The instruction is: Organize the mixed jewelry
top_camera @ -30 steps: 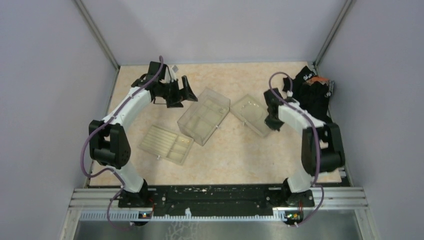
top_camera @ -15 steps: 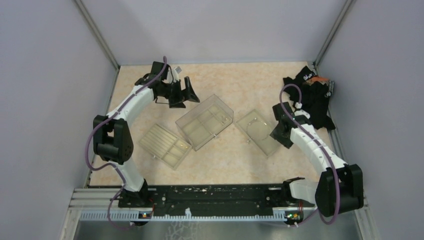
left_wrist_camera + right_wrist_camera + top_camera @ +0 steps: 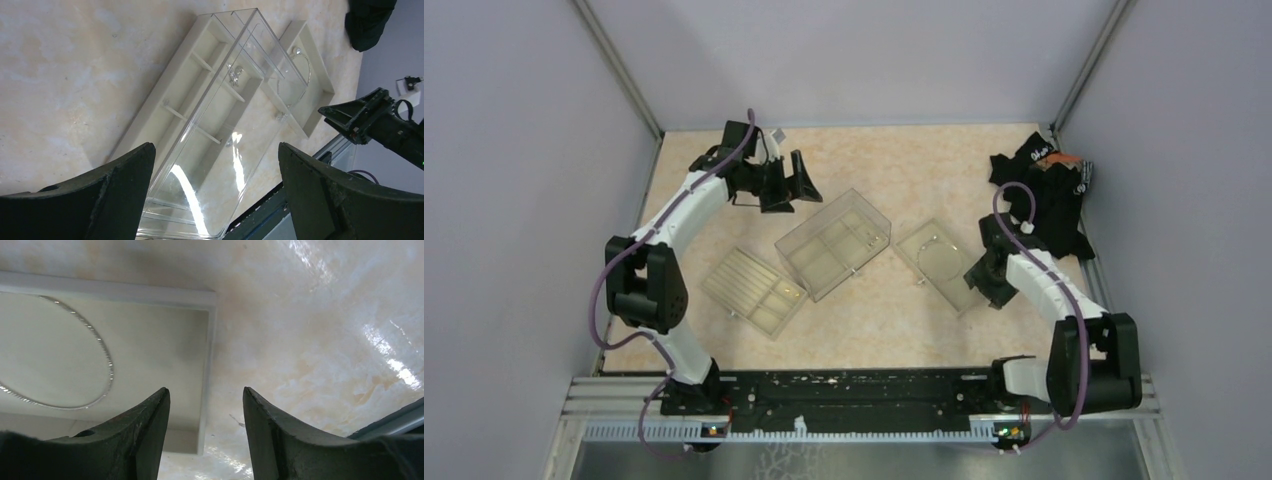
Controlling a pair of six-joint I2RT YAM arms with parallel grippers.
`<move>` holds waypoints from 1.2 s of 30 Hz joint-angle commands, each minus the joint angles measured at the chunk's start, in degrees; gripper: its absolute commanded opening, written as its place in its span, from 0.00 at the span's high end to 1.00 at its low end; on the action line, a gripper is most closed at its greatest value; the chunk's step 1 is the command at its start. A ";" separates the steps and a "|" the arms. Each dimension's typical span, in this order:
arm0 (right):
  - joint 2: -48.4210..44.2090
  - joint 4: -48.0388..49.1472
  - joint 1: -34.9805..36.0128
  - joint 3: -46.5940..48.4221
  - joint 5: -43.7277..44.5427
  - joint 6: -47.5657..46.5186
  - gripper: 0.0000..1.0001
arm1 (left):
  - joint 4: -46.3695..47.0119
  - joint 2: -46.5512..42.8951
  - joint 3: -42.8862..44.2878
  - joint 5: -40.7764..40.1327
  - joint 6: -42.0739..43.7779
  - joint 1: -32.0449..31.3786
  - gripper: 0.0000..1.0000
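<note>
Right gripper has opened, straddling the tray wall.

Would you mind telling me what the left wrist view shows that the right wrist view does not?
Only the left wrist view: the clear divided box holding a small silvery piece, and the black cloth heap. Only the right wrist view: no new object, just a close look at the beige tray's corner. Both: that tray, the silvery loop inside it, and the open right end effector.
</note>
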 commanded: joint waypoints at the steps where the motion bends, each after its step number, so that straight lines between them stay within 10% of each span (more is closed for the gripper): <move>1: 0.41 4.69 -1.03 -3.73 -3.37 2.72 0.46 | 0.61 -1.81 -0.80 1.22 0.83 -0.33 0.01; 16: 8.29 12.28 -2.37 -2.96 0.28 -14.01 1.00 | -0.92 2.98 1.99 1.03 1.27 -0.15 0.01; 29: 26.56 17.66 -2.57 12.01 8.82 -48.01 1.00 | -2.69 5.11 3.38 1.16 0.31 0.28 0.01; 36: 36.75 10.82 -2.46 26.84 9.09 -42.94 0.78 | -5.16 7.24 7.82 1.05 0.65 0.33 0.01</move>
